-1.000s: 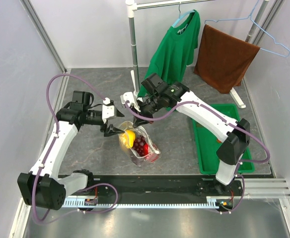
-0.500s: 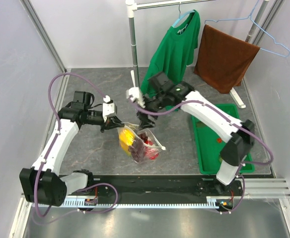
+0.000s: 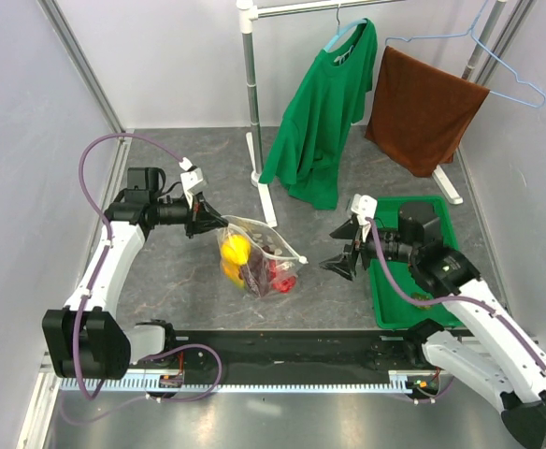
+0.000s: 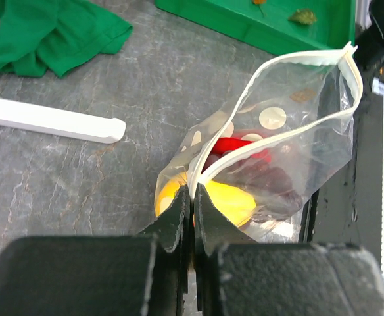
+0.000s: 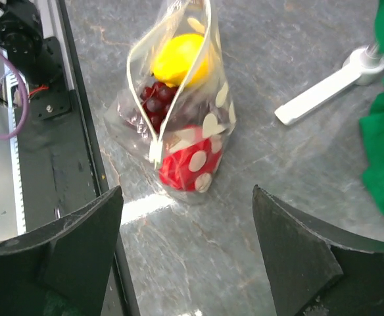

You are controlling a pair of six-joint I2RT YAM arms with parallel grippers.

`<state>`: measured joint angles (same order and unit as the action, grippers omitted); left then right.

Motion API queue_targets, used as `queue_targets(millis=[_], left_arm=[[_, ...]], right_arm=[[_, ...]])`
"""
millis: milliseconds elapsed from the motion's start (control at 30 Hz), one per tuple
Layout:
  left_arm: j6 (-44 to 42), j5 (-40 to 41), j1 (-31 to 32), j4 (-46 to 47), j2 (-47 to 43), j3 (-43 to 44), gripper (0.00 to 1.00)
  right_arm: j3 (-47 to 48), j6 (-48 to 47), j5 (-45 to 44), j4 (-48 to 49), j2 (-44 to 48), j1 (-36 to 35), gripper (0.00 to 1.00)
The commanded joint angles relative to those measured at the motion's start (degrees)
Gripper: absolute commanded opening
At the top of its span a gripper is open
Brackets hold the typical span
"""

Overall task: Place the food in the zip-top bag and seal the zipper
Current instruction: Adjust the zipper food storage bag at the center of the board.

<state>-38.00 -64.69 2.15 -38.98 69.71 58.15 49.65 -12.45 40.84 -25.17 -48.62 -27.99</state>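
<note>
Pinching the bag (image 3: pixel 259 262) upright at mid-counter (image 3: pixel 179 281), mouth agape.
Clenched with the left end effector (image 4: pixel 192 197) on the zipper's (image 4: pixel 304 58) left end, plain from left wrist and top views. From the top view: mango (image 5: pixel 182 58) left, grapes (image 5: pixel 154 99) middle, pepper (image 5: pixel 185 164) right, all inside. Reaching right with left arm, elbow bent. Hovering right of bag with right end effector (image 3: pixel 341 253) released, fingers wide.
</note>
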Motion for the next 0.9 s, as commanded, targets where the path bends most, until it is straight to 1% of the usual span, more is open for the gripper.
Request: queue_targets(millis=[0,33,67,100,167,300,333,367,433,467,567,700,800,867], left_arm=[[9.77,-2.29,-1.71,7.51,-0.45,-1.46,0.02],[10.22,-2.20,-1.71,7.95,-0.63,-1.72,0.02],[10.57,-2.03,-1.71,8.57,-0.72,-2.16,0.02],[11.10,-1.94,-1.80,8.92,-0.72,-2.34,0.02],[12.24,-1.67,-1.98,9.80,-0.72,-2.60,0.02],[13.04,-2.20,-1.98,10.59,-0.72,-2.78,0.02],[13.04,-2.20,-1.98,10.85,-0.72,-2.95,0.02],[13.39,-2.20,-3.54,11.20,-0.37,-3.13,0.02],[14.00,-2.64,-3.91,11.56,0.07,-3.13,0.02],[14.18,-2.73,-3.91,11.65,0.42,-2.96,0.02],[14.62,-3.60,-4.26,11.74,0.86,-2.69,0.02],[14.27,-3.96,-4.70,11.82,0.69,-2.87,0.02],[13.74,-4.22,-4.96,11.91,0.86,-3.04,0.02],[13.65,-4.22,-5.23,11.82,1.04,-3.04,0.02]], right_arm=[[-9.65,11.29,-1.81,19.51,1.25,-0.05,0.85],[-10.70,12.78,-1.29,21.89,0.64,-0.05,0.83],[-12.63,17.85,-1.03,24.27,0.20,-0.14,0.82],[-13.69,20.51,-0.68,29.60,-0.42,-0.31,0.81],[-15.45,24.99,-1.55,32.54,-2.35,-1.01,0.80],[-16.25,26.68,-0.76,35.96,-4.90,-1.72,0.77],[-16.68,27.47,-0.67,36.85,-5.77,-2.24,0.73],[-16.78,27.65,-0.85,37.47,-6.31,-3.73,0.71],[-16.86,27.92,-1.64,38.79,-7.71,-5.75,0.70],[-16.95,27.74,-3.03,39.05,-7.98,-7.85,0.69],[-17.83,27.04,-5.06,40.72,-8.68,-10.15,0.66],[-18.71,25.46,-8.58,42.74,-10.35,-11.12,0.59],[-18.97,24.32,-10.86,42.75,-11.58,-11.21,0.58],[-19.67,22.12,-11.83,40.83,-10.97,-11.12,0.57]])
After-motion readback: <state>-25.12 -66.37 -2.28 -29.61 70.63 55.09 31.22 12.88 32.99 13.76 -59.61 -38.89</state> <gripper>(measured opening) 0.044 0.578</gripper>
